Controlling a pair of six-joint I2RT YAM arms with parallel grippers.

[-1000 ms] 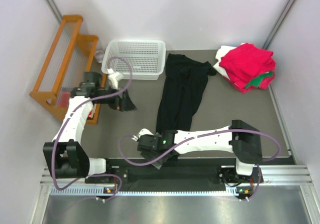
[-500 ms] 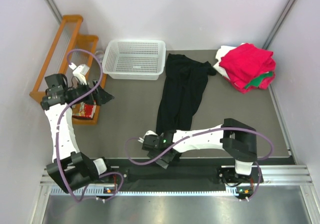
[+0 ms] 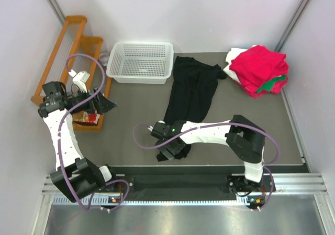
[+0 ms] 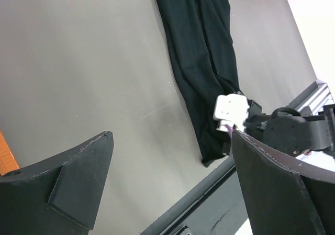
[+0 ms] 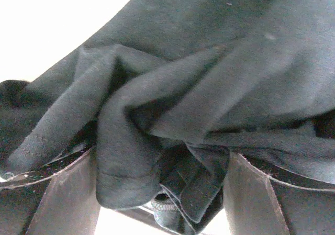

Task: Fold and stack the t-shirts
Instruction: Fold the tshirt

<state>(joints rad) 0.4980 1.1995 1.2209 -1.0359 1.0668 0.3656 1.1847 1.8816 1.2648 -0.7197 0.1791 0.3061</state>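
Note:
A long black t-shirt [image 3: 191, 96] lies crumpled lengthwise down the middle of the table, also seen in the left wrist view [image 4: 201, 62]. My right gripper [image 3: 172, 151] sits low at its near end. In the right wrist view the fingers stand wide apart with bunched black cloth [image 5: 209, 62] and a hem lying loosely between them, so the right gripper [image 5: 157, 193] reads as open. My left gripper [image 3: 102, 103] hangs open and empty in the air at the left; its view [image 4: 172, 188] looks down on the table and the black shirt. Folded red [image 3: 259, 67], green [image 3: 275, 83] and white [image 3: 236, 57] t-shirts are stacked at the back right.
A white perforated basket [image 3: 141, 62] stands at the back, left of the black shirt. An orange wooden rack [image 3: 68, 57] leans along the left wall, beside the left arm. A dark rail [image 3: 209, 168] runs along the table's front edge, just below the right gripper.
The left arm swung back to the left and up, away from the basket. The right gripper moved a little back and down at the shirt's near end, its fingers spreading a little.

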